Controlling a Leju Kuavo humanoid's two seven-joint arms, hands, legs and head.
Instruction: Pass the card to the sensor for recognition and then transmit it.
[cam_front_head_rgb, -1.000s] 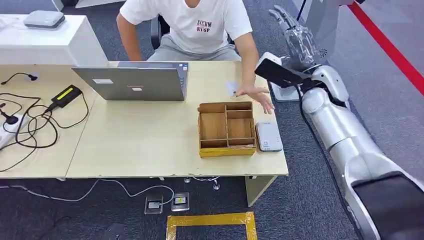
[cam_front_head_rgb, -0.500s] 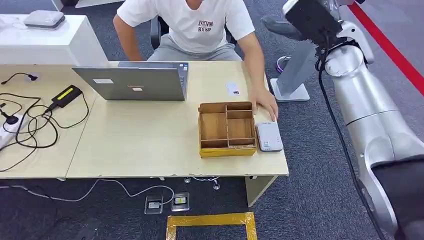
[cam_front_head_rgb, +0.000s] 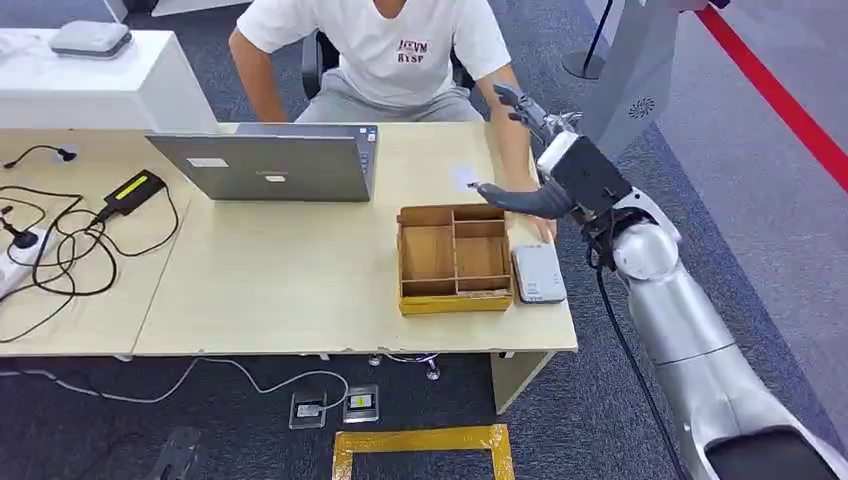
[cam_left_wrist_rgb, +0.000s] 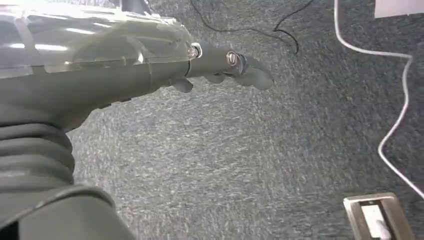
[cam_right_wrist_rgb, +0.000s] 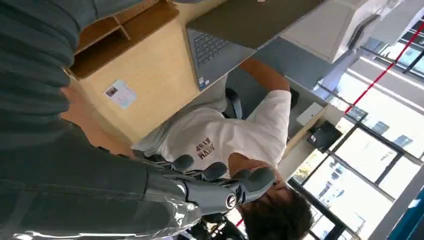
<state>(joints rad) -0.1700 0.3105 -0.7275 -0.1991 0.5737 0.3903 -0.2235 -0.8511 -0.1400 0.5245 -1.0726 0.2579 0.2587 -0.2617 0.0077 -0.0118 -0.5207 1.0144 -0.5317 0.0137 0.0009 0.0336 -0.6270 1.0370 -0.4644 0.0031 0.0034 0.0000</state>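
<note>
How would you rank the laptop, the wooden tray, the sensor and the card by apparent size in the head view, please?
1. Laptop
2. Wooden tray, somewhat smaller
3. Sensor
4. Card, smallest

All lie on the same desk, so nearness hardly skews the order.

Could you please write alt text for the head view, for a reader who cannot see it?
The robot's right hand, holding nothing, hovers over the far right of a desk near a small card. A wooden organiser sits beside a white card reader; a seated person faces a laptop.
</note>
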